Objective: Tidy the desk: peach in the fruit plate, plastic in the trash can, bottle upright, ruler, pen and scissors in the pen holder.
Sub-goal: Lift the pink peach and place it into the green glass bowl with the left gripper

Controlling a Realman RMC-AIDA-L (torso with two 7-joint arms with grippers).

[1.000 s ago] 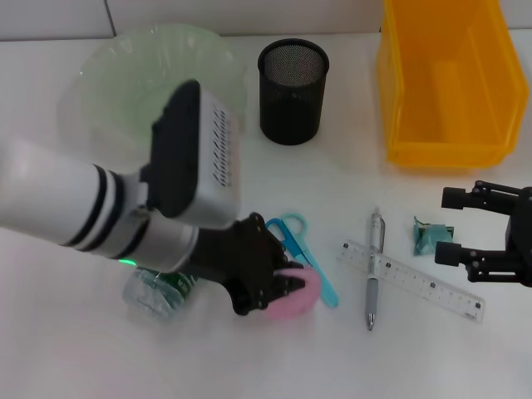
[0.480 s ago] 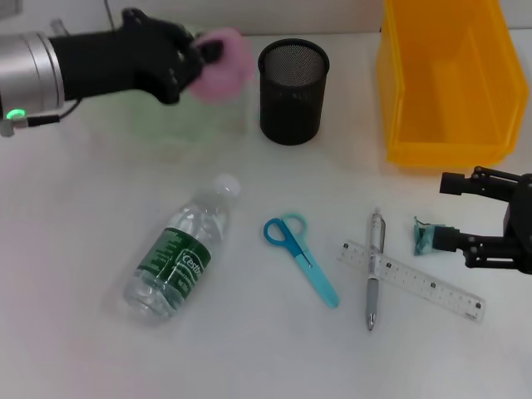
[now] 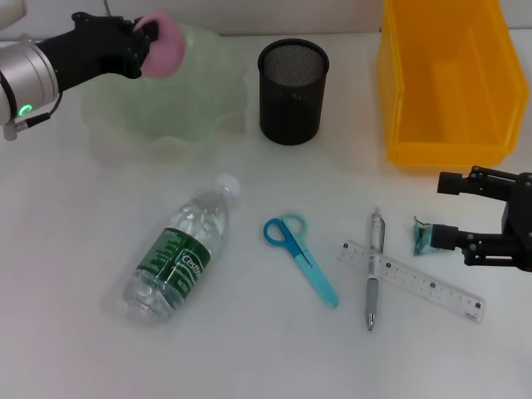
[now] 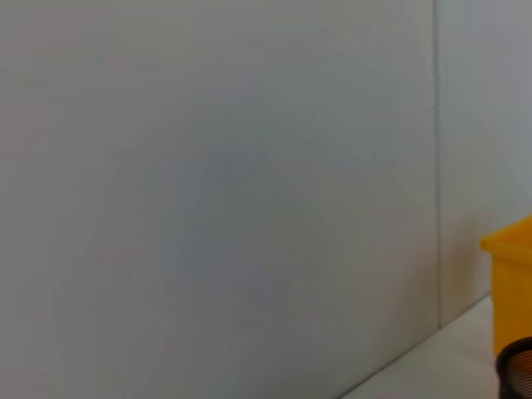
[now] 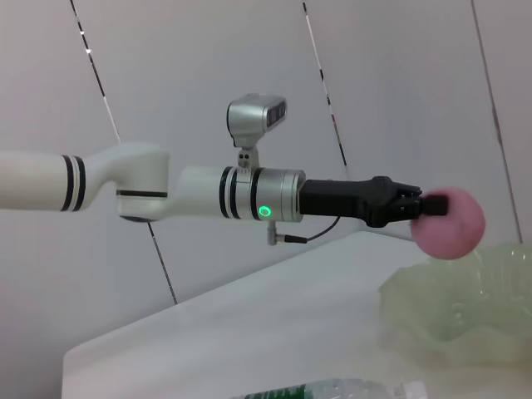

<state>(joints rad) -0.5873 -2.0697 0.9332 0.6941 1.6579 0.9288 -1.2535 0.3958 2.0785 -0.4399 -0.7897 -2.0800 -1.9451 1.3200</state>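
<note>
My left gripper [image 3: 146, 38] is shut on the pink peach [image 3: 162, 44], held above the back-left rim of the pale green fruit plate [image 3: 179, 108]. The right wrist view shows the peach [image 5: 450, 223] hanging over the plate [image 5: 465, 312]. A plastic bottle [image 3: 177, 256] lies on its side. Blue scissors [image 3: 301, 258], a pen [image 3: 372, 271] and a clear ruler [image 3: 411, 282] lie on the desk. My right gripper [image 3: 450, 209] stands open at the right edge, its nearer finger beside the teal plastic scrap [image 3: 426, 238]. The black mesh pen holder [image 3: 293, 81] stands at the back.
A yellow bin [image 3: 445, 79] stands at the back right, behind my right gripper. The left wrist view shows mostly wall, with a corner of the yellow bin [image 4: 513, 287].
My left gripper has carried the peach leftward, from over the plate's right side near the pen holder to its back-left rim. The right gripper has barely moved.
</note>
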